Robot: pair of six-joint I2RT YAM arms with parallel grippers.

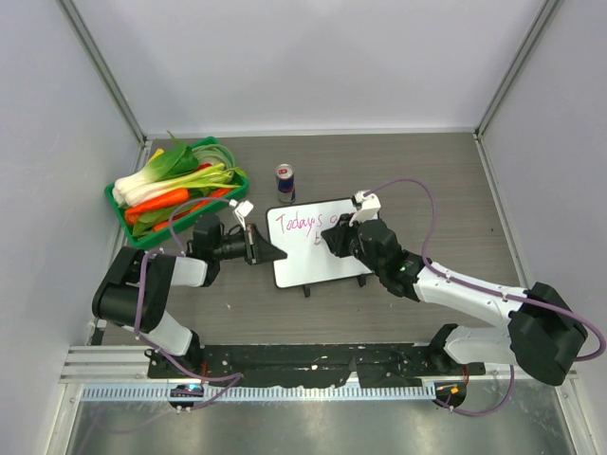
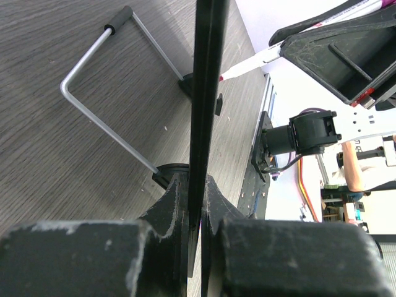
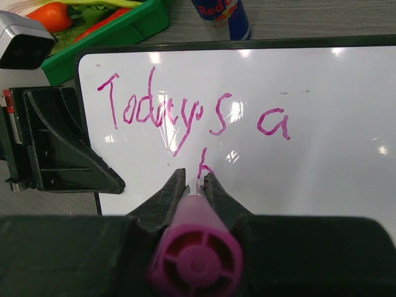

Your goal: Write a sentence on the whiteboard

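The whiteboard (image 1: 313, 261) stands tilted on black feet mid-table. Pink writing (image 3: 185, 114) on it reads "Today's a", with a "b" begun on a second line (image 3: 203, 164). My left gripper (image 1: 268, 252) is shut on the board's left edge (image 2: 204, 93), seen edge-on in the left wrist view. My right gripper (image 1: 334, 237) is shut on a pink marker (image 3: 195, 250), its tip touching the board at the "b". The marker also shows in the left wrist view (image 2: 247, 63).
A green basket (image 1: 142, 232) of vegetables stands at the back left. A Red Bull can (image 1: 285, 182) stands just behind the board. The board's wire stand (image 2: 105, 80) rests on the wooden table.
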